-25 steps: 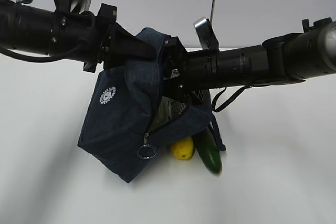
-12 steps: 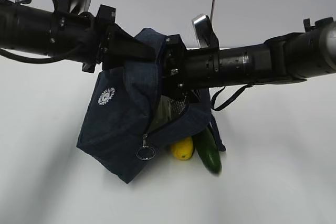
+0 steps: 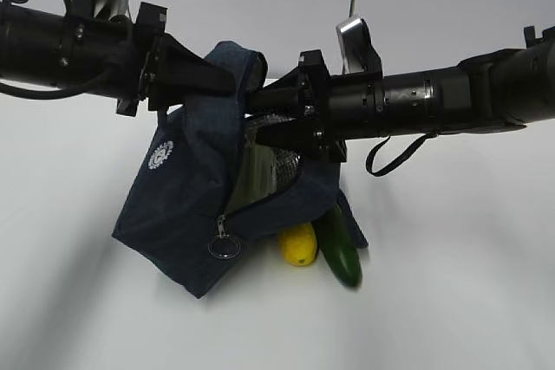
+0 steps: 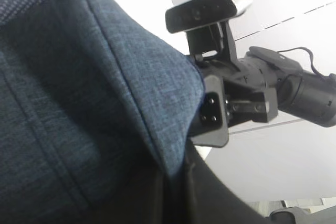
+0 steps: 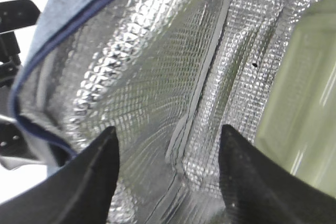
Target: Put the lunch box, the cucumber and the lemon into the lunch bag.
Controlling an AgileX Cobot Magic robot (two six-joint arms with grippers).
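Two arms met at the lunch bag from opposite sides. At left, the left gripper was clamped on the bag's upper fabric edge, holding that side raised, while the bag's lower corner rested on the white counter. Broad bare counter lay to either side and in front. At centre, the unzipped mouth showed silver quilted lining; the pale green lunch box stood inside. The right gripper sat within the mouth, jaws apart, holding nothing. Lower right, the lemon and the cucumber lay on the counter, just beside each other, against the bag's base.
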